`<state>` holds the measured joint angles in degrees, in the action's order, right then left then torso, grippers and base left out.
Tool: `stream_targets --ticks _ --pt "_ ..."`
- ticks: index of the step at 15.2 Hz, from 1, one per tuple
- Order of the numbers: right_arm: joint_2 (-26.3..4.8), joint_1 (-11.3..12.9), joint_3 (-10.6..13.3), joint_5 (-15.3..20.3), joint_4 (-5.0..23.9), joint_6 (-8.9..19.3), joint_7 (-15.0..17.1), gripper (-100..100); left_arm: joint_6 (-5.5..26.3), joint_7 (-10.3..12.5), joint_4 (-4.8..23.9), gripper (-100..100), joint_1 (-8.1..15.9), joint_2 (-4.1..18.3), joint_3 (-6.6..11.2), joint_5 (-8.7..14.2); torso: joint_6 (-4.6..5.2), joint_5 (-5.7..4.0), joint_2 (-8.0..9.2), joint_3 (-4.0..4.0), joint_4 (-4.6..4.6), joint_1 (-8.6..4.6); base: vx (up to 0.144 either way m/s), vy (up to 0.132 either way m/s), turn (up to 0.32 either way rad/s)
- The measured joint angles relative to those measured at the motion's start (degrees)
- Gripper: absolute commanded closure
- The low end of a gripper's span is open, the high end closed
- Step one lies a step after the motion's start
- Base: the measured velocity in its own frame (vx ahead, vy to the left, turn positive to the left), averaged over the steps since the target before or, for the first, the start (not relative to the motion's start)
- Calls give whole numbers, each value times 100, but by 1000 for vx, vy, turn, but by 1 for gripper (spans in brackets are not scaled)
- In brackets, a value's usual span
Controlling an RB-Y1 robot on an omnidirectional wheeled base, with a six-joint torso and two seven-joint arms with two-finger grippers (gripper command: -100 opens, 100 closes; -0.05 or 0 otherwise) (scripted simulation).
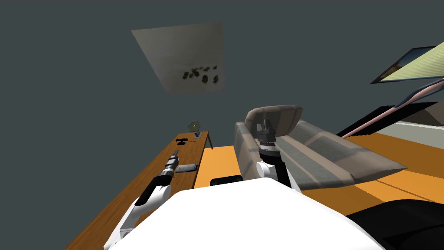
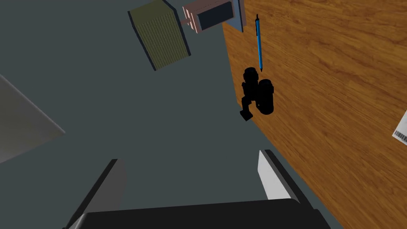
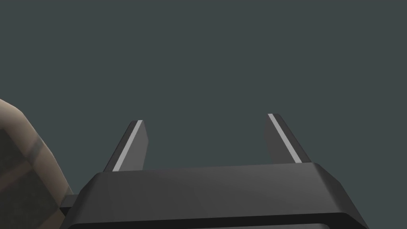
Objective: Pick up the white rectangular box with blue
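A flat rectangular box (image 1: 186,167), pale with a bluish-grey top, lies on the long wooden table (image 1: 143,186) near its right edge. One white corner of the box (image 2: 400,133), printed with a barcode, shows beside my left hand. My left gripper (image 1: 175,153) hovers over the table just left of the box and a little beyond it. Its fingers (image 2: 274,175) stand open with nothing between them. My right gripper (image 1: 264,128) is held up in front of the sofa, open and empty (image 3: 206,139).
Farther along the table lie a black lumpy object (image 2: 258,95), a blue pen (image 2: 259,43) and a small pink-framed item (image 2: 214,16) with a green ribbed box (image 2: 161,35) on top. A grey-brown sofa (image 1: 312,152) stands on the orange floor to the right of the table.
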<state>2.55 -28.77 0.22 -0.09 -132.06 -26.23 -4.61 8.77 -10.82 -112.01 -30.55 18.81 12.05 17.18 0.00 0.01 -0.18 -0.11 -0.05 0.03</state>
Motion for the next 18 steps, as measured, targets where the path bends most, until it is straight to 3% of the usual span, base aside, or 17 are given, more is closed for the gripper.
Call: stream_targets --ticks 9,18 --pt "0 0 0 0 0 0 0 0 870 -197 639 -100 -64 246 277 469 -1 -1 2 1 1 -2 32 7 -63" --pt "0 0 0 0 0 0 0 0 1085 -202 721 -100 -92 298 307 555 -1 -2 6 4 2 -4 21 1 -3"
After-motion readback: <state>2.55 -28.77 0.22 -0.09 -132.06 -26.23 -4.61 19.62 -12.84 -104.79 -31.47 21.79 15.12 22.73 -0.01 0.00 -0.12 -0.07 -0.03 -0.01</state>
